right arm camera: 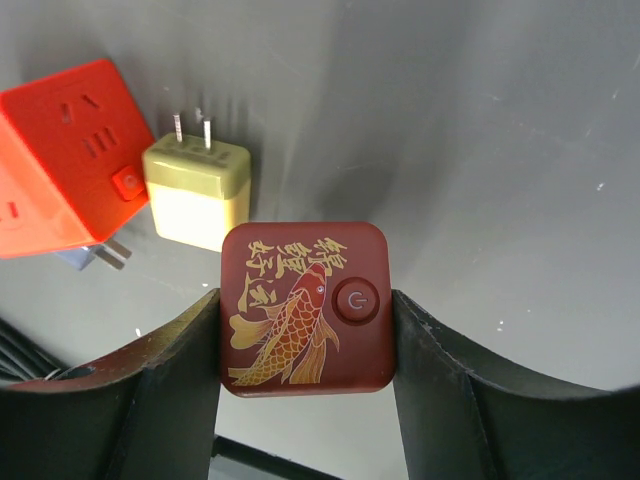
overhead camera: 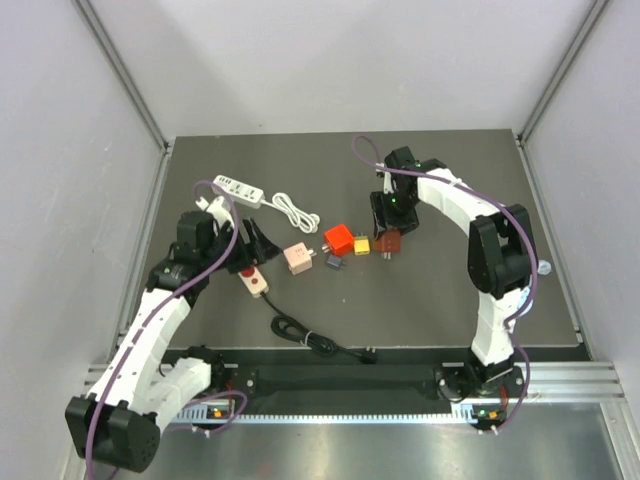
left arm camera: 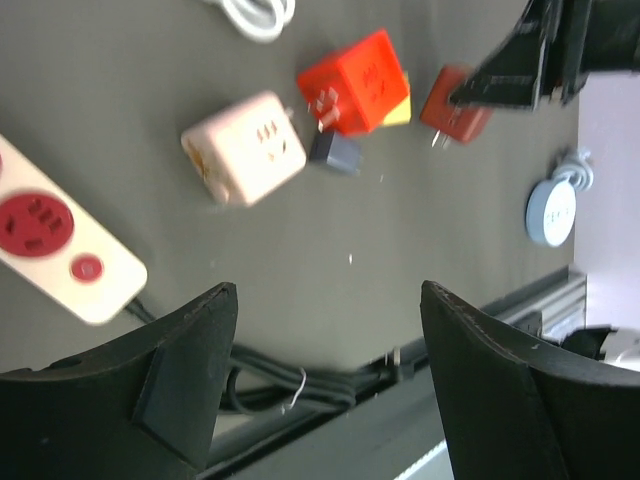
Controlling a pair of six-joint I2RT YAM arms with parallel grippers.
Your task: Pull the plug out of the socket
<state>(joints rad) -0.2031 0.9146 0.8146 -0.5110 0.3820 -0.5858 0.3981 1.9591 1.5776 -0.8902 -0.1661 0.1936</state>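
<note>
Counted left to right, every place given off the red cube (overhead camera: 338, 238). On the surface (overhead camera: 450, 300) you've got 2 power strips, 4 cube adapters, 1 small loose plug and 2 cables.

- Far left of the red cube, toward the back: white strip (overhead camera: 238, 187), 1. Its white cable (overhead camera: 295, 212) is coiled between it and the red cube.
- Left of the red cube, nearer the arm bases: cream strip (overhead camera: 255, 282), 1, with one round red socket face and a red button. The black cable (overhead camera: 320, 342) lies just beside it, running along the near edge below the red cube in the top view.
- Your left arm (overhead camera: 160, 320) hovers between the cream strip and the red cube. The left jaws are wide, with nothing between them and touching nothing.
- Just left of the red cube, apart from it: pink cube (overhead camera: 298, 258), 1.
- Tight at the red cube's near-left corner, beside its two prongs: grey plug (overhead camera: 333, 263), 1. Can't tell if it's seated in anything.
- Tight against the red cube's right side: yellow cube (right arm camera: 197, 190), 1, with two bare prongs.
- Next right, past the yellow one: dark red cube (right arm camera: 305, 305), 1, with a gold fish print and a power button. Your right arm (overhead camera: 495, 260) is on it, and the right jaws are closed against its two opposite sides. Its prongs show bare in the left wrist view, in no socket. Can't tell if it's lifted or resting on the surface.
</note>
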